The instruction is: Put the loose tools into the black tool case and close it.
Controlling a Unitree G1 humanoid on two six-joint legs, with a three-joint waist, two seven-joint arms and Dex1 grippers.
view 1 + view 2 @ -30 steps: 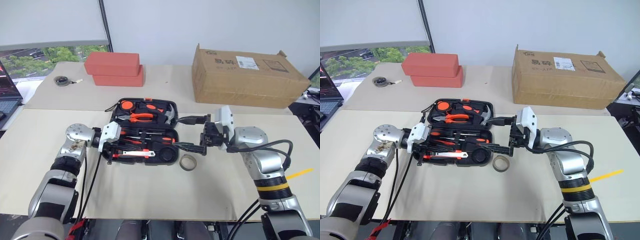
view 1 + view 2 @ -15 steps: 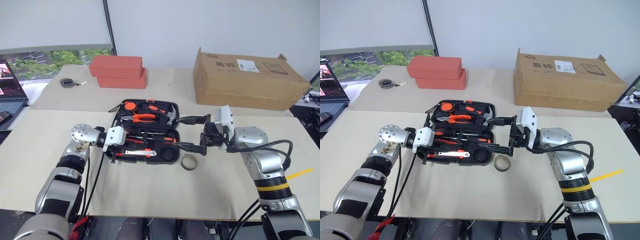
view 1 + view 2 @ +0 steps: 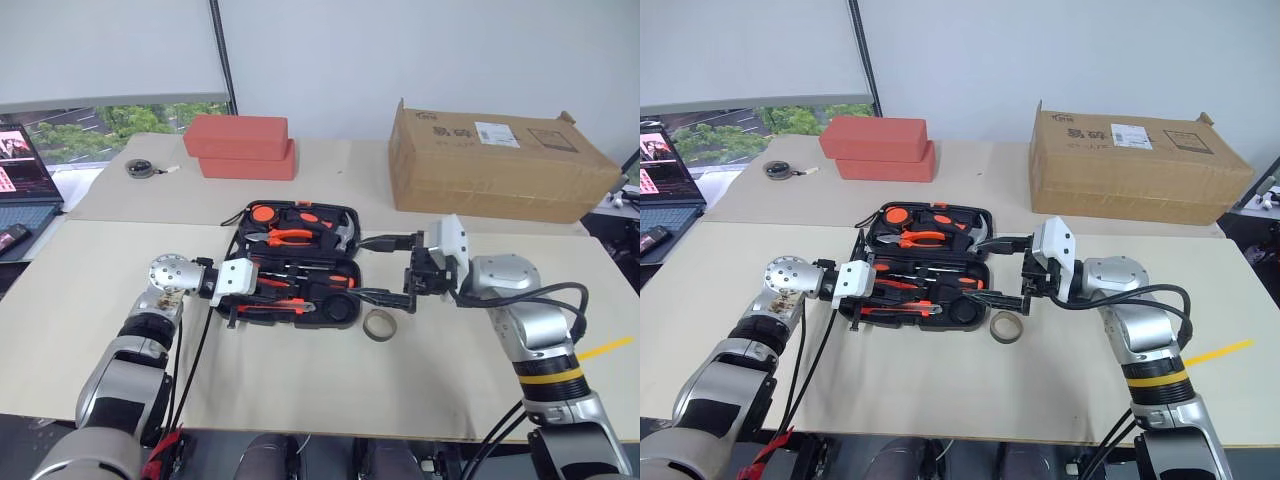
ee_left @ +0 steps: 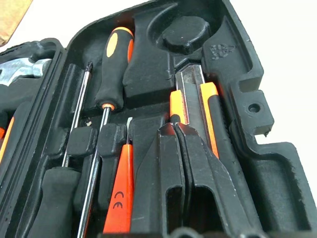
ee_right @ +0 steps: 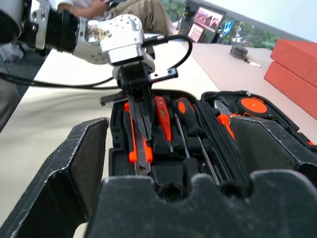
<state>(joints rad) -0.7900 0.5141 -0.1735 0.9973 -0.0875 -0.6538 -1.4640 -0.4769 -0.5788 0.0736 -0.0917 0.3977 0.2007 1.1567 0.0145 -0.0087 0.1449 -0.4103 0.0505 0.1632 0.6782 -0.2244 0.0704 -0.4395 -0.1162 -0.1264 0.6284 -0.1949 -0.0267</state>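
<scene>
The black tool case (image 3: 340,212) lies open on the table. Its near half holds two screwdrivers (image 4: 115,55), the orange tester pen (image 4: 122,192) and the utility knife (image 4: 190,93) in moulded slots. My left gripper (image 4: 174,128) is shut, its tips right over the knife's near end; whether they touch it I cannot tell. My right gripper (image 3: 385,267) is open and level at the case's right end, one finger by each half, holding nothing. The tape ring (image 3: 377,324) lies on the table by the case's near right corner.
Pliers (image 3: 285,237) and a hammer (image 3: 343,235) fill the far half. Two stacked red boxes (image 3: 243,146) and a small dark disc (image 3: 141,169) sit at the back left, a cardboard box (image 3: 495,160) at the back right, a laptop (image 3: 25,175) at the far left.
The head view has shifted. My left gripper has tipped a little further down toward the knife slot, still shut. The right gripper has stayed where it was, open.
</scene>
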